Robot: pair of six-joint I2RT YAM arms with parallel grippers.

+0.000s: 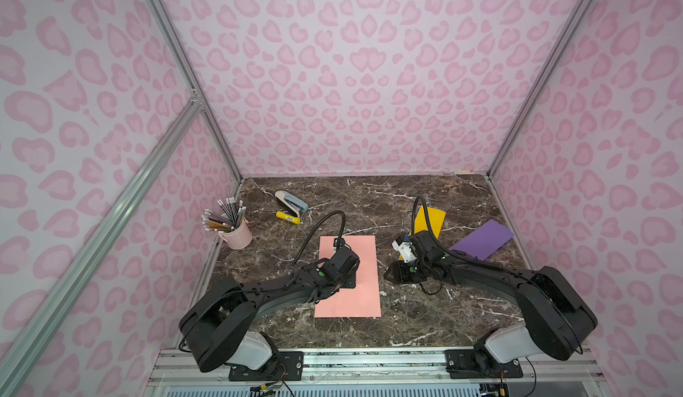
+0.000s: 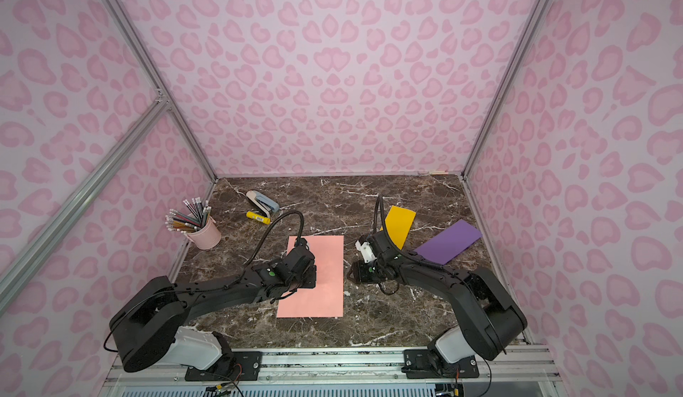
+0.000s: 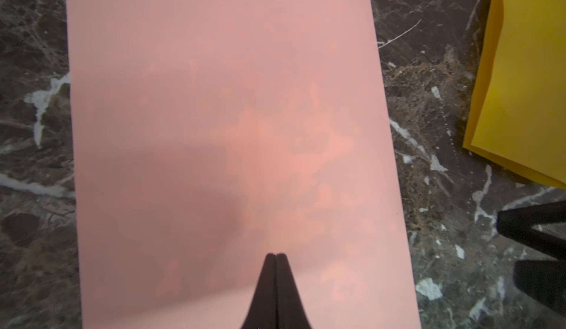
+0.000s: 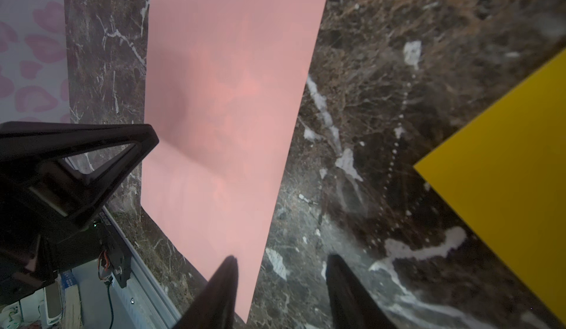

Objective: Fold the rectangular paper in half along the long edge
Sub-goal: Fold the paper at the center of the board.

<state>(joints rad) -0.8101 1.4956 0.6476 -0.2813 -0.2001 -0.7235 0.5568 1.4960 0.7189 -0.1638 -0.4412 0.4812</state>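
The rectangular paper (image 1: 364, 265) (image 2: 329, 262) is pink and lies flat on the dark marble table (image 1: 369, 199), long side running front to back. It fills the left wrist view (image 3: 214, 97) and shows in the right wrist view (image 4: 232, 67). My left gripper (image 1: 350, 281) (image 2: 309, 277) (image 3: 275, 254) is shut, tips together and above the sheet near its middle, with nothing between them; it also appears as a black triangle (image 4: 147, 137). My right gripper (image 1: 387, 275) (image 2: 349, 271) (image 4: 281, 258) is open, just off the paper's right edge, holding nothing; one finger overlaps that edge.
A yellow sheet (image 1: 430, 221) (image 3: 526, 82) (image 4: 505, 165) and a purple sheet (image 1: 484, 243) lie at the right. A pink cup of pencils (image 1: 236, 234), a stapler (image 1: 292, 201) and a yellow tube (image 1: 288, 217) stand at the back left. Patterned walls enclose three sides.
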